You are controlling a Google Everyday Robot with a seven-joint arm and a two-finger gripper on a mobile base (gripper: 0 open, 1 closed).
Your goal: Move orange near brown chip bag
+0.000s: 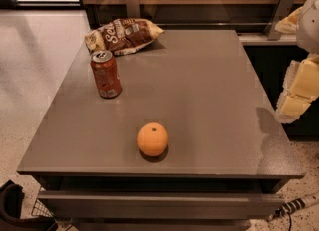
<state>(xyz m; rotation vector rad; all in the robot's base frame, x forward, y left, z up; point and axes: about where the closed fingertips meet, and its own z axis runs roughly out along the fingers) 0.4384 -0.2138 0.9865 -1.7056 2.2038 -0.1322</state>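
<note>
Well left of the fingers (299, 93), which hung empty off the counter's (209, 100) right edge, fully open, the orange (152, 139) lay ungrasped, far from the bag (123, 35).

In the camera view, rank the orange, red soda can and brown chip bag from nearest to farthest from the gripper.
The gripper hangs just off the right edge of the table.
1. orange, front centre of the table.
2. red soda can, left side, and brown chip bag, back left corner: both clearly farther, but too close to call between them.
</note>
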